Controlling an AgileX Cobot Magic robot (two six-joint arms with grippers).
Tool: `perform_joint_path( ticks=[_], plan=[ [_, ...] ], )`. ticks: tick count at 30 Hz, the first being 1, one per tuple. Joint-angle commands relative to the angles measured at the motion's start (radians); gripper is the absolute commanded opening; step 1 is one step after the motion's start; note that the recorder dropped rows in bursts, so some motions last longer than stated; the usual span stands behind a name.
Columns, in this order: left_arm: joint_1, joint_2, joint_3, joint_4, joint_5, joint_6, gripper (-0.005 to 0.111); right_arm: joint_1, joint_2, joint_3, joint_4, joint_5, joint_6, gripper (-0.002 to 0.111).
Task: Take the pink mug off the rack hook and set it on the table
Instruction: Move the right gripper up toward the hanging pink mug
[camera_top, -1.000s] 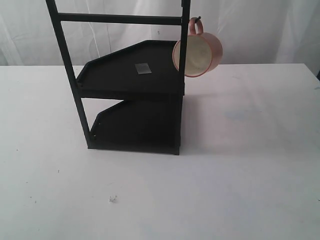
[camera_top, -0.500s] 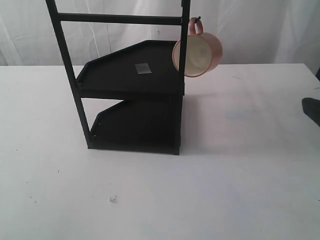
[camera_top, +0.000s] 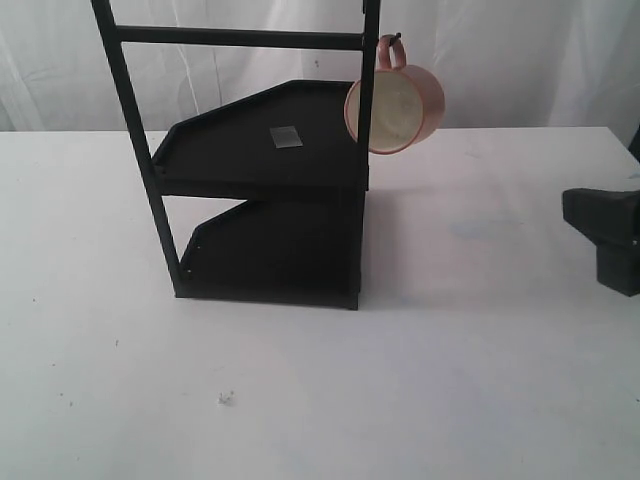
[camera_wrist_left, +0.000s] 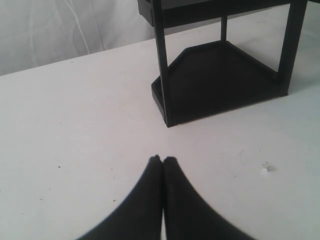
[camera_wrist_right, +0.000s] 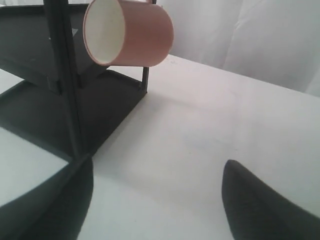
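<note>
Since half a second ago the right claw (camera_top: 600, 235) has pushed in from the right edge of the exterior view, where only a dark sliver showed before. Nothing else has shifted.

The white desk (camera_top: 450, 380) fills the lower part of the scene. On it stands the tall black rack (camera_top: 260, 160) with its two shelves, both bare apart from a small grey label (camera_top: 286, 137) on the upper one.

The pink mug (camera_top: 400, 105) hangs by its handle from the rack hook (camera_top: 397, 40) on the right-hand post. It lies on its side, well clear of the desk, with its cream inside facing the exterior camera and its rim partly behind the post.

The right claw is well apart from the mug and lower down. In the exterior view it is only a dark block (probably the fingers seen side-on). Its wrist view shows the fingers spread wide with nothing between them.

The left claw (camera_wrist_left: 161, 160) has its fingertips pressed together, holding nothing, over bare desk near the rack's foot. A tiny white crumb (camera_top: 226, 398) lies in front of the rack.
</note>
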Motion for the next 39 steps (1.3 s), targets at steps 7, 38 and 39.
perform_joint_path(
  ticks=[7, 38, 39],
  plan=[
    [0.003, -0.005, 0.004, -0.001, 0.005, -0.005, 0.000, 0.085, 0.031, -0.050, -0.323, -0.038, 0.100, 0.067],
    [0.003, -0.005, 0.004, -0.001, 0.005, -0.005, 0.000, 0.403, 0.287, -0.074, -1.361, -0.098, 1.365, 0.067],
    [0.003, -0.005, 0.004, -0.001, 0.005, -0.005, 0.000, 0.403, 0.306, -0.085, -1.379, -0.098, 1.373, 0.067]
  ],
)
